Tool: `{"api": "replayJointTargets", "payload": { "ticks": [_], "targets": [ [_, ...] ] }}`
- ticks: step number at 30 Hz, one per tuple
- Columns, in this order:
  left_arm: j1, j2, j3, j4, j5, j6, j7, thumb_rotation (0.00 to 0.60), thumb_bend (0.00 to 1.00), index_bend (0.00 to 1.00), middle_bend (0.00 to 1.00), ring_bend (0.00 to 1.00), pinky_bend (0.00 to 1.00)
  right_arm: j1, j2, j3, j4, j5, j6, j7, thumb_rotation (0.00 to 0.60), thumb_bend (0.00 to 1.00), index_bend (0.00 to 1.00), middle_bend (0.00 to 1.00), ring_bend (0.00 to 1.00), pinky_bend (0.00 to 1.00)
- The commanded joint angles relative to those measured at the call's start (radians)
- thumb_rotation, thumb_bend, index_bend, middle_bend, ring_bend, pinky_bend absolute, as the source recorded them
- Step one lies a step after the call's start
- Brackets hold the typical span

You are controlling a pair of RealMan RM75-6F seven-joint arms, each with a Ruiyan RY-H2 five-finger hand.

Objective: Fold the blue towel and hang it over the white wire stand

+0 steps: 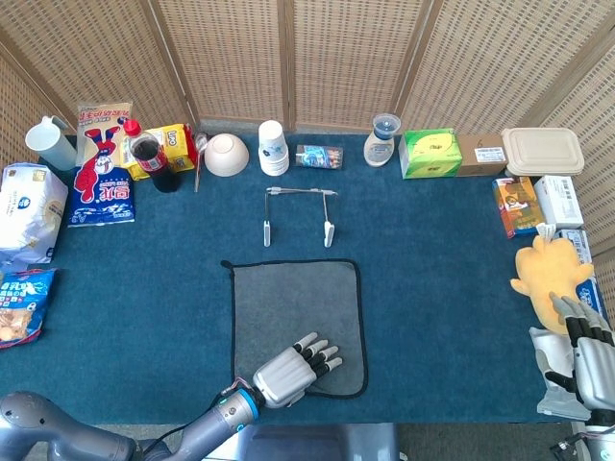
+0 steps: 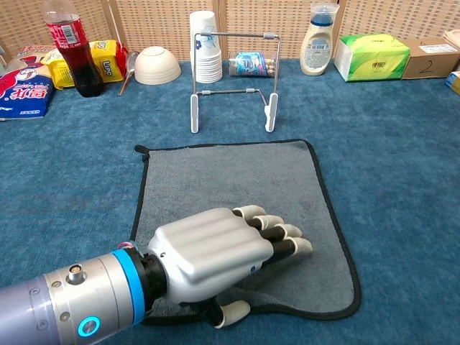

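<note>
Towel (image 1: 298, 307) lies flat and unfolded on the blue table cover (image 1: 442, 279), near centre, grey face up with black edging. White wire stand (image 1: 299, 213) stands upright just beyond its far edge, apart from it. Left hand (image 2: 215, 251) sits palm down over the towel's near-left part, fingers (image 2: 277, 233) extended side by side, thumb at the near hem; nothing gripped. Right hand (image 1: 588, 351) is at the near right corner, off the towel, fingers pointing forward and slightly apart, holding nothing.
</note>
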Motion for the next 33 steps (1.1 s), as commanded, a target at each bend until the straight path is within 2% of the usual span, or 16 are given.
{"api": "replayJointTargets", "payload": {
  "ticks": [1, 9, 15, 18, 24, 33],
  "targets": [
    [0.01, -0.006, 0.0, 0.009, 0.01, 0.015, -0.013, 0.6, 0.07, 0.03, 0.0, 0.0, 0.0, -0.001, 0.001, -0.001, -0.001, -0.001, 0.001, 0.0, 0.6, 0.36, 0.09, 0.1, 0.01, 0.0],
    [0.028, 0.009, 0.011, 0.002, 0.035, 0.035, -0.042, 0.6, 0.14, 0.12, 0.04, 0.0, 0.0, 0.001, 0.0, -0.001, -0.005, -0.003, -0.002, -0.006, 0.6, 0.36, 0.09, 0.1, 0.01, 0.0],
    [0.042, 0.02, 0.02, -0.01, 0.044, 0.045, -0.056, 0.6, 0.2, 0.27, 0.07, 0.0, 0.0, 0.004, -0.001, 0.0, -0.006, 0.0, -0.008, -0.01, 0.6, 0.36, 0.09, 0.11, 0.01, 0.0],
    [0.045, 0.019, 0.02, -0.008, 0.043, 0.046, -0.057, 0.6, 0.2, 0.27, 0.08, 0.0, 0.0, 0.005, -0.002, 0.0, -0.005, 0.001, -0.011, -0.009, 0.6, 0.36, 0.09, 0.11, 0.01, 0.0],
    [0.045, 0.027, 0.019, -0.024, 0.044, 0.023, -0.095, 0.6, 0.2, 0.19, 0.06, 0.0, 0.0, 0.003, -0.001, 0.0, -0.004, 0.004, -0.009, -0.007, 0.6, 0.36, 0.08, 0.11, 0.01, 0.0],
    [0.053, 0.007, 0.022, 0.003, 0.067, 0.029, -0.095, 0.6, 0.2, 0.2, 0.06, 0.0, 0.0, 0.005, -0.004, 0.0, 0.002, 0.009, -0.019, -0.001, 0.6, 0.36, 0.08, 0.11, 0.02, 0.0]
  ]
}}
